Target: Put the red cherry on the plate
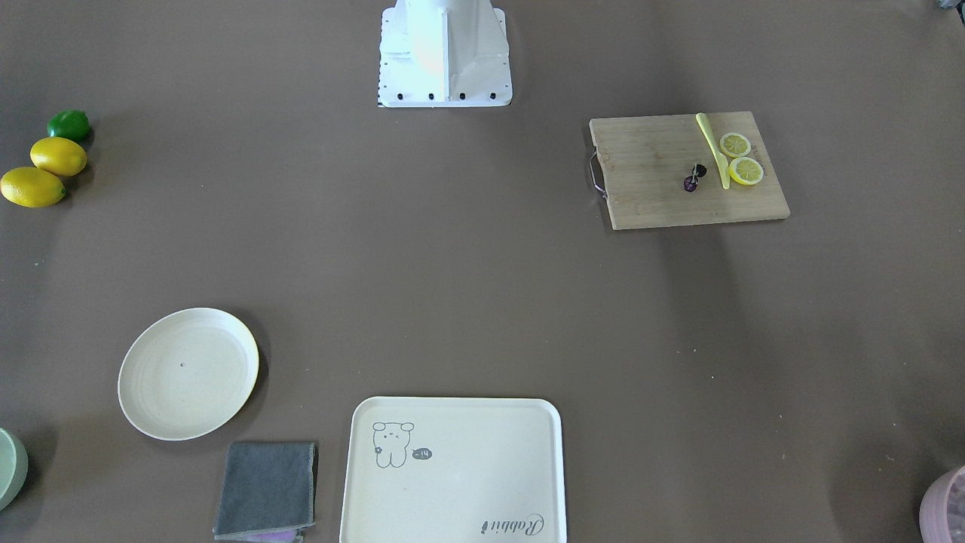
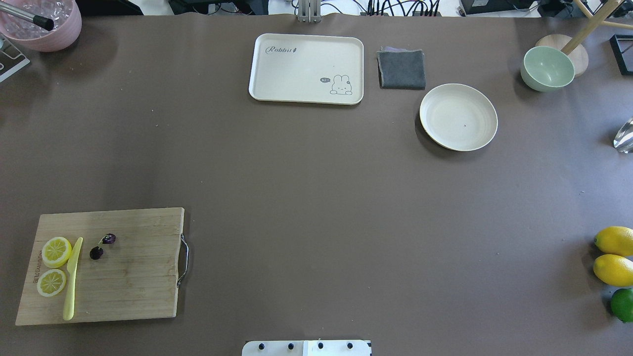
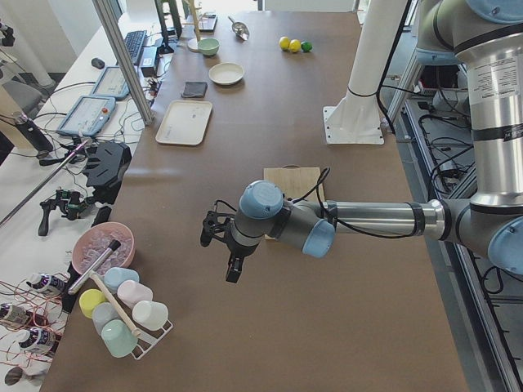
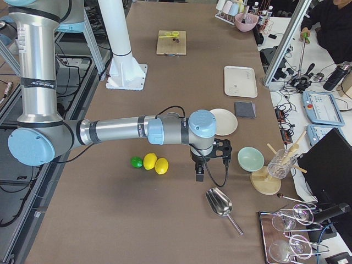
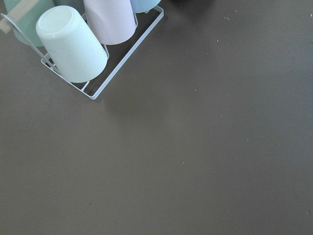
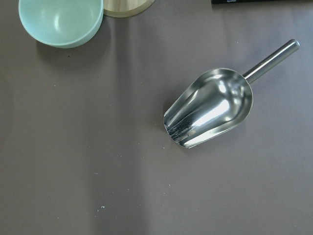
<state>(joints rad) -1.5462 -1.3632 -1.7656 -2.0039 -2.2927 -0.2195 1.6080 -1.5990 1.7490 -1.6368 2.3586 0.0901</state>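
The red cherry, a tiny dark pair joined by stems, lies on a wooden cutting board on the robot's left side. The round cream plate sits bare across the table on the robot's right. My left gripper hangs over bare table beyond the board, near a cup rack. My right gripper hovers between the lemons and a green bowl, just short of the plate. Both show only in the side views, and both are open.
Two lemon slices and a yellow knife share the board. A cream tray and grey cloth lie near the plate. Green bowl, lemons and a lime, metal scoop, cup rack.
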